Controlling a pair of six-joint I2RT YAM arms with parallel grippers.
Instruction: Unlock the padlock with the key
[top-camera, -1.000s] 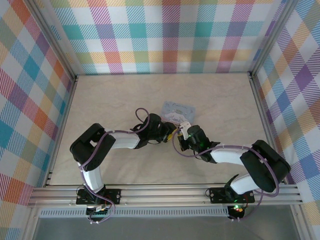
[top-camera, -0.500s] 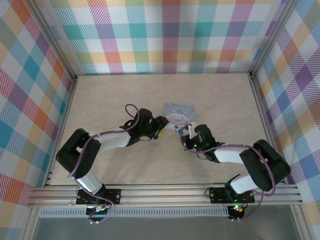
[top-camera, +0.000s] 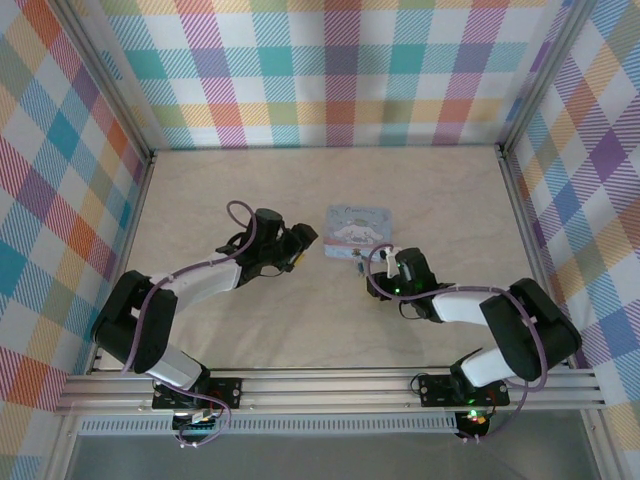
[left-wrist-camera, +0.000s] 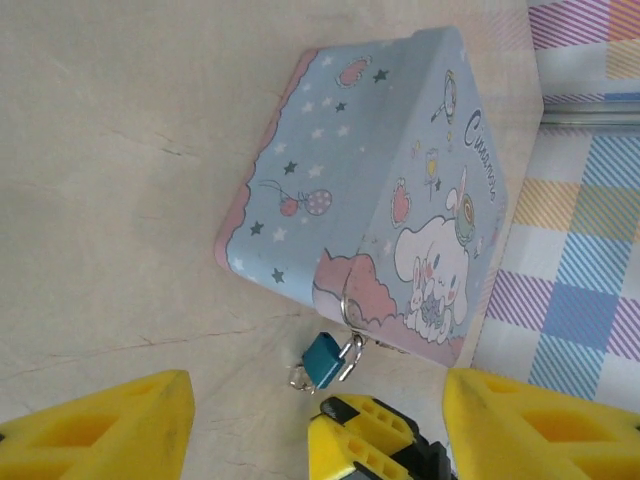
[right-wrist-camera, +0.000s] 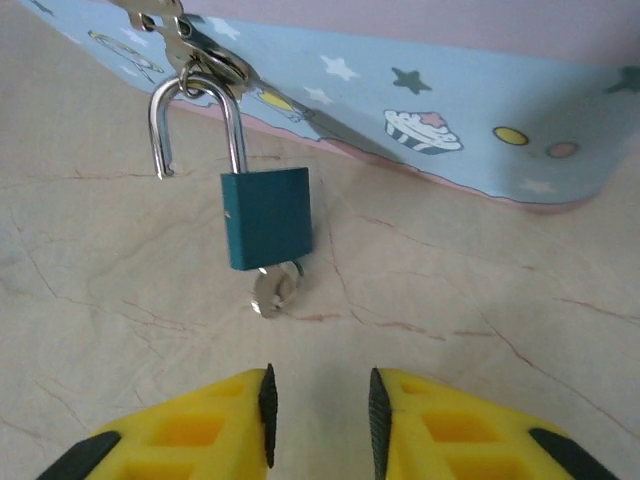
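Teal padlock, shackle sprung, key inserted; left pincer wide, right pincer narrowly parted.

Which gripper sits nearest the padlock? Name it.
The right gripper: the padlock, key in its base, hangs from the tin just ahead of it; the left gripper sits farther off.

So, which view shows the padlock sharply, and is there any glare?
Right wrist view: the padlock is sharp, with bright glints on its shackle. Left wrist view: small but clear. Top external view: even light, padlock too tiny to read.
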